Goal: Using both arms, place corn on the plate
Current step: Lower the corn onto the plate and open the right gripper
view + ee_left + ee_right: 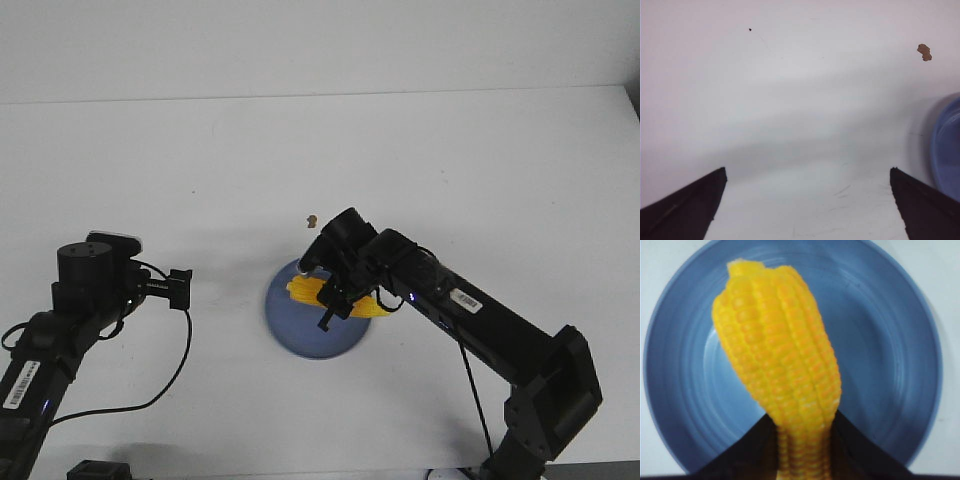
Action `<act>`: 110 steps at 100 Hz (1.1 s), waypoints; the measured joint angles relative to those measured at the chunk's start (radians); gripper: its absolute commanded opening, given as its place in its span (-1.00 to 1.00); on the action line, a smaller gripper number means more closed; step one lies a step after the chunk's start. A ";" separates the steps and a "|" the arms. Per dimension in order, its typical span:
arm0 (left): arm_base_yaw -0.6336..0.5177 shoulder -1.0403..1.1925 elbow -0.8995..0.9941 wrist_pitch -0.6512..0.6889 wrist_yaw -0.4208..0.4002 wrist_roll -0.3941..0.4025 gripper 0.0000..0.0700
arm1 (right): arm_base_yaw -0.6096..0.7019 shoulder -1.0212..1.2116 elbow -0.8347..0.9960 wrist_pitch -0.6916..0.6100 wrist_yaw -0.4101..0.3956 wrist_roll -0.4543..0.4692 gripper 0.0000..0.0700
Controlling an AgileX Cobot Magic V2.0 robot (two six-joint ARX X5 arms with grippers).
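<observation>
1. White worktop (420,160) fills the scene, plain to its far edge, with a small brown speck (311,220) lying on it just beyond the plate.
2. Near the middle sits the blue plate (300,335), round and shallow.
3. Reaching in from the near right, the right gripper (338,295) has its jaws clenched on the corn (306,290), grasping it low on the cob.
4. Seen from the right wrist, the corn (777,360) hangs over the plate (890,350); whether it touches the plate cannot be told.
5. At the left, well apart from the plate, the left gripper (807,205) hovers over bare worktop, its jaws released, spread wide and holding nothing.
</observation>
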State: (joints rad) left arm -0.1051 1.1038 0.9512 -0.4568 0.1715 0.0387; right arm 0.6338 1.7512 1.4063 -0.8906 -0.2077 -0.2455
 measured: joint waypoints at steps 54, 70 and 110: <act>0.000 0.000 0.000 0.000 0.000 0.000 0.94 | 0.013 0.004 0.000 0.014 0.000 0.031 0.74; 0.000 0.000 0.000 0.000 0.000 0.000 0.94 | 0.013 0.004 0.000 0.014 0.002 0.037 0.83; 0.000 0.000 0.000 0.000 0.000 0.000 0.91 | -0.061 -0.082 -0.001 0.021 0.000 0.037 0.83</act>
State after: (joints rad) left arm -0.1051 1.1042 0.9512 -0.4564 0.1715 0.0387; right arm 0.5732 1.6688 1.4055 -0.8700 -0.2081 -0.2081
